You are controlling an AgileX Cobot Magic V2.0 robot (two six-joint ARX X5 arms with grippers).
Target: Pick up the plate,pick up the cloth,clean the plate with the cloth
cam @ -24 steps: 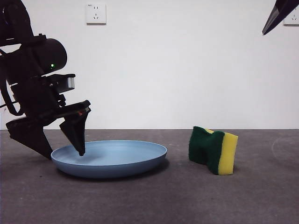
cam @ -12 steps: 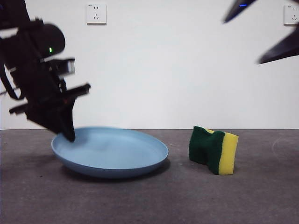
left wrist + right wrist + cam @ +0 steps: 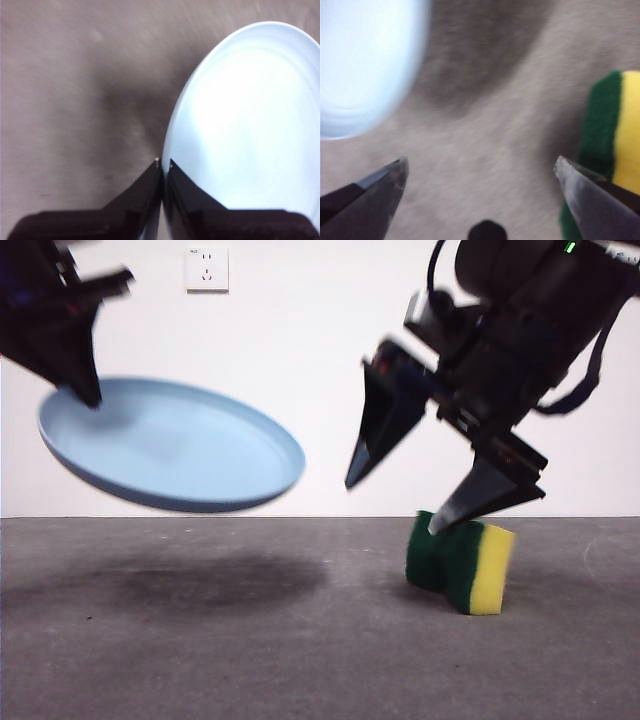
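The left claw is pinched tight on the rim of the plate, one jaw over the rim and one under it, and holds the plate in the air at the left of the scene, tilted, with its hollow side turned toward the front camera. The plate's dark shadow lies on the grey desk below it. The light-blue plate has nothing in it. The right claw is spread wide and hangs at the right of the scene, just above the sponge; one jaw tip is at the sponge's top edge, but whether it touches cannot be told, and the other jaw is in the air to the left of the sponge, holding nothing. The sponge stands on its edge on the desk, its dark green layer facing left and its yellow foam to the right. A white wall socket sits high on the far wall; no writing on it can be read.
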